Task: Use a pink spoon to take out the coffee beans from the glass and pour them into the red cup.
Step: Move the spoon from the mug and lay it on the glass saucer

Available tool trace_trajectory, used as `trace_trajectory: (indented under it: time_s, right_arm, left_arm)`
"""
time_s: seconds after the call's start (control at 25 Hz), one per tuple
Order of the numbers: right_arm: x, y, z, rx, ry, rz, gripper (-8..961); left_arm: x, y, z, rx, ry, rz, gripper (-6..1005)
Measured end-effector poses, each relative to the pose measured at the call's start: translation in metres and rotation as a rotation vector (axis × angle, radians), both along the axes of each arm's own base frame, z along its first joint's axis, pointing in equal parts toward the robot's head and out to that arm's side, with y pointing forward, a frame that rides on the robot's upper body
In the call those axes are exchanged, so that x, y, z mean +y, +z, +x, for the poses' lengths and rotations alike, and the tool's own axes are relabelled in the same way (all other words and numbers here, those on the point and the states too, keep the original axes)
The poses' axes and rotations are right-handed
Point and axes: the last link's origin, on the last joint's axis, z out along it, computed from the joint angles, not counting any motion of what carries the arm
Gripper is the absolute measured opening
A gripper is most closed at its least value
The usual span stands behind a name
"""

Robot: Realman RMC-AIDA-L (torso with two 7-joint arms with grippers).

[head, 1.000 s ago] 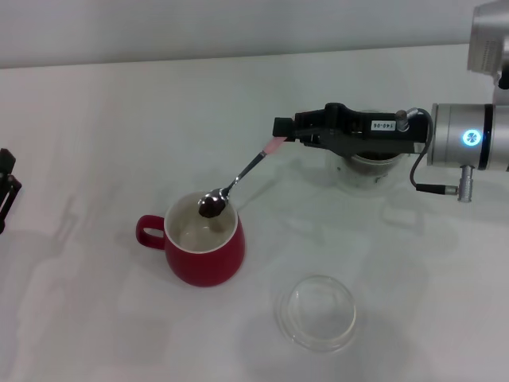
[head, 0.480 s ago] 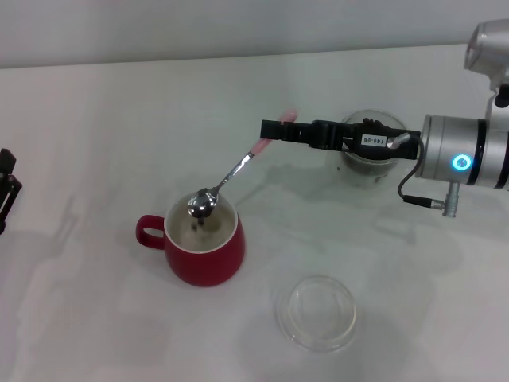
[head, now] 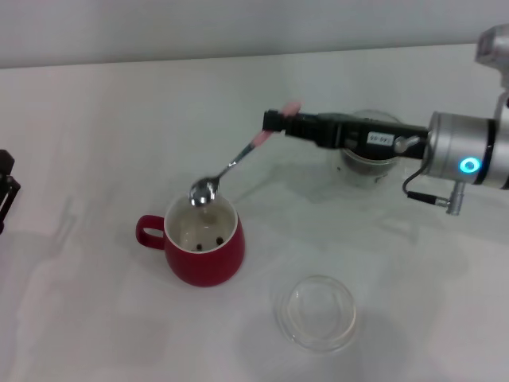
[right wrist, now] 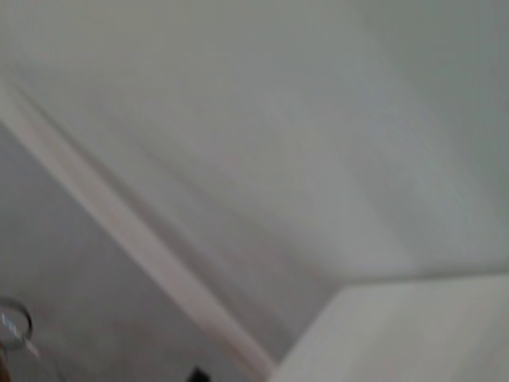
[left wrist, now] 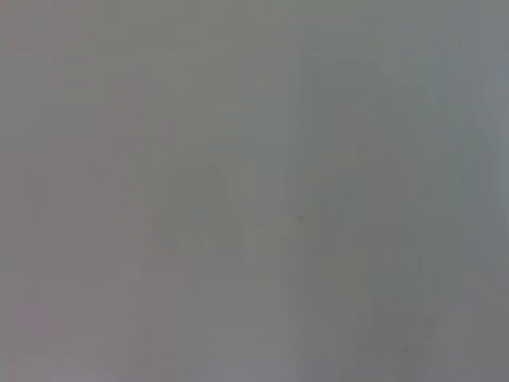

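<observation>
My right gripper (head: 274, 121) is shut on the pink handle of the pink spoon (head: 231, 165), out over the table's middle. The spoon slopes down to its shiny bowl, which hangs turned over and empty just above the rim of the red cup (head: 203, 244). A few dark coffee beans (head: 208, 240) lie on the cup's white bottom. The glass (head: 371, 159) with dark beans in it stands behind my right arm, partly hidden by it. My left gripper (head: 5, 187) is parked at the left edge of the head view.
A low clear glass dish (head: 316, 312) sits on the white table in front of the cup, to its right. The table's far edge meets a pale wall. Both wrist views show only blurred pale surfaces.
The spoon has turned over above the red cup and its beans have dropped in; the bowl was full a second ago and is empty now. The right arm rolled and rose slightly.
</observation>
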Motion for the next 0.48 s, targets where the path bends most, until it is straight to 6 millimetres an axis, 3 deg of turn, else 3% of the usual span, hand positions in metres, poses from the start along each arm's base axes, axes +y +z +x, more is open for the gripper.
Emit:
trace_trajectory:
  time_s: [0.24,0.48]
  right_arm:
    - [-0.012,0.034,0.017,0.139,-0.077,0.043,286]
    - [-0.042,0.057,0.058,0.167,-0.175,0.016,289]
  left_arm:
    - [-0.001,0.001,-0.001,0.001,0.004,0.001,800]
    - [-0.001,0.001,-0.001,0.001,0.006,0.002,800]
